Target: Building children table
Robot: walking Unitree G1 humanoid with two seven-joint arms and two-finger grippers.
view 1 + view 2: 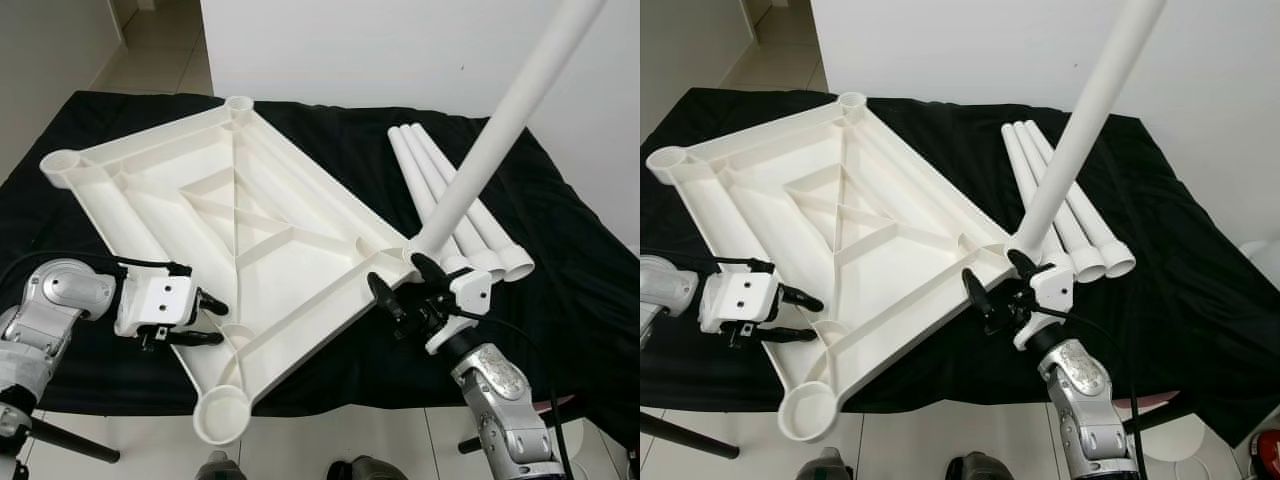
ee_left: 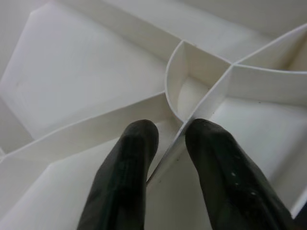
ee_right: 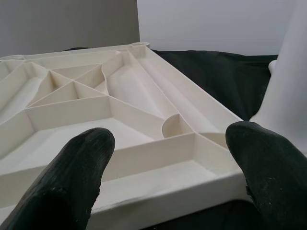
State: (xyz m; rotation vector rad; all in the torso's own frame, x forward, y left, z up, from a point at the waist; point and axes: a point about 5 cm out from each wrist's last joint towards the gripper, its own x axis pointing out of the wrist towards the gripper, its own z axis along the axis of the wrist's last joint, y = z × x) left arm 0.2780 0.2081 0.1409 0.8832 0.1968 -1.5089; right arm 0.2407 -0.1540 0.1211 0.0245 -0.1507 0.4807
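Note:
A white plastic table top point(image 1: 265, 215) lies upside down on a black cloth, its ribs facing up. One white leg point(image 1: 492, 145) stands in the right corner socket and leans up and to the right. My left gripper point(image 1: 208, 322) is at the top's near left edge, its fingers point(image 2: 136, 158) open astride a thin rib point(image 2: 206, 103). My right gripper point(image 1: 408, 284) hovers open just in front of the corner with the leg, one fingertip point(image 3: 84, 158) on each side of the rim point(image 3: 158, 191).
Three more white legs point(image 1: 418, 165) lie side by side on the black cloth point(image 1: 570, 270) right of the top. An open round socket point(image 1: 223, 412) overhangs the front edge. White walls stand behind, with tiled floor below.

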